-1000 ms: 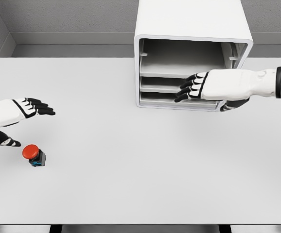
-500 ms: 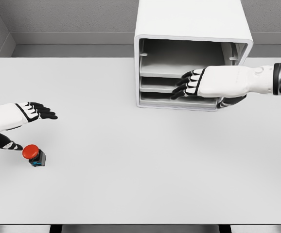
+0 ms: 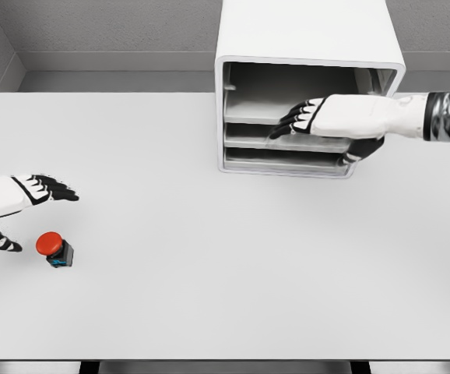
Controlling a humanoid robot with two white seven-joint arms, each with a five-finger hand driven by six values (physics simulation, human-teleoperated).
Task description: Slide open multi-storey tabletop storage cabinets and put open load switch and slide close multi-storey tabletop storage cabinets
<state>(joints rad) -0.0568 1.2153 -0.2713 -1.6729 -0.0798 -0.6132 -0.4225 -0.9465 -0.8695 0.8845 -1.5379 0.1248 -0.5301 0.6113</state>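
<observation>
White tabletop (image 3: 225, 273) carries a storage cabinet (image 3: 309, 47) at 12 o'clock. Right hand (image 3: 318, 118), fingers extended, reaches onto its middle tray (image 3: 287, 140); thumb half hidden. Red-capped switch (image 3: 54, 248) sits at 9 o'clock, just below the open-fingered left hand (image 3: 30, 191), whose arm is cut off.

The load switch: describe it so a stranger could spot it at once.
Start at the white storage cabinet at the table's far edge, then look to the near left, just below the left hand. There sits the load switch: a round red cap on a dark body, the only coloured thing on the white tabletop.
</observation>
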